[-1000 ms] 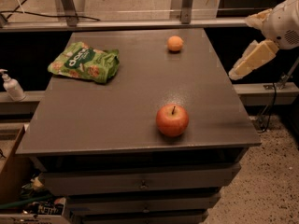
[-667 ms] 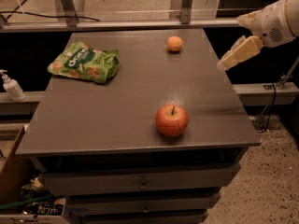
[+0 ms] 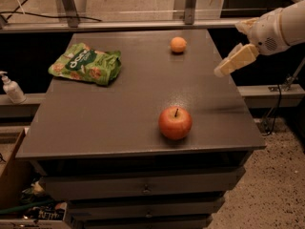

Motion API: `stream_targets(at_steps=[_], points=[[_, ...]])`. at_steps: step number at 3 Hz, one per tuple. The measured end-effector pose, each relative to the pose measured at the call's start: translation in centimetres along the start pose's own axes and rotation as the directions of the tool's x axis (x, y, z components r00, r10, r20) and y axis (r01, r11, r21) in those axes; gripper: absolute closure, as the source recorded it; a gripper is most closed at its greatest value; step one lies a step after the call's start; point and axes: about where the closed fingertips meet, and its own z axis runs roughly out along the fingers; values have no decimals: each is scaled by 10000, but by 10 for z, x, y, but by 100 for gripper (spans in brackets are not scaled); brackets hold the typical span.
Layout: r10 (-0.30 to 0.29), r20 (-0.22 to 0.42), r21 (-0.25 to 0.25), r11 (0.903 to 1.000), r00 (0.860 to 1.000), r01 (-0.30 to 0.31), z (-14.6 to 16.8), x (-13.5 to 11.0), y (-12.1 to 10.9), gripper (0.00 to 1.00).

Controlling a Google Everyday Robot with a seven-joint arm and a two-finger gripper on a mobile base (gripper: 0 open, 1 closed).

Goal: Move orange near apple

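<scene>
The small plain orange (image 3: 178, 45) sits near the far edge of the dark table (image 3: 119, 113), right of centre. The larger red apple (image 3: 175, 123) with a dark stem stands near the front edge, well apart from the orange. My gripper (image 3: 228, 66) hangs at the end of the white arm over the table's right side, right of the orange and a little nearer to me. It holds nothing that I can see.
A green snack bag (image 3: 86, 63) lies on the table's far left part. A white pump bottle (image 3: 12, 88) stands on a ledge to the left. Drawers (image 3: 143, 190) are below the tabletop. A cardboard box (image 3: 12, 185) sits on the floor at lower left.
The gripper has moved left, from beyond the table's right edge to over its right side and closer to the orange. The orange, apple and bag have not moved.
</scene>
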Motion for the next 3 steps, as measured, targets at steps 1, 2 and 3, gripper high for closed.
stream_targets(at_steps=[1, 2, 3], points=[[49, 3, 611, 9981, 10000, -49, 27, 8, -2, 0], [667, 347, 1072, 9918, 9972, -701, 56, 12, -13, 0], [1628, 1165, 1129, 9779, 9798, -1759, 84, 10, -29, 0]])
